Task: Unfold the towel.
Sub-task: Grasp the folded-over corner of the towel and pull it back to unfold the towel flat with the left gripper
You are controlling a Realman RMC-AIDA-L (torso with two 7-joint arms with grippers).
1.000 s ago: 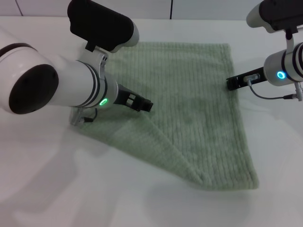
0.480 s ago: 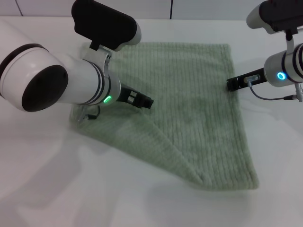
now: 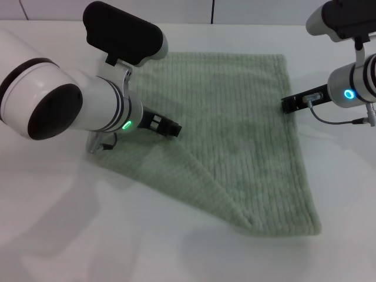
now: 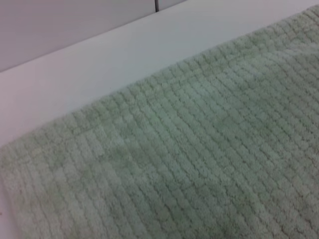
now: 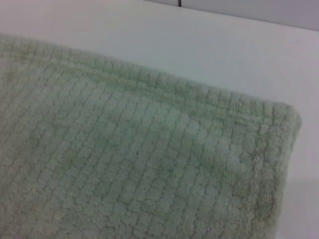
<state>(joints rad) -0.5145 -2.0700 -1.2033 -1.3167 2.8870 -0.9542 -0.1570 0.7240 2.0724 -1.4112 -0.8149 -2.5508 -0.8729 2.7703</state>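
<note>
You see the towel as soft terry cloth, matt and nubbly, its pile set in fine parallel ribs crossed into small squares; a flatter woven band runs just inside its hemmed edge. The table under it is smooth and white with a faint sheen. The left arm's shell is glossy white plastic with black caps; the right arm's shell looks alike.
</note>
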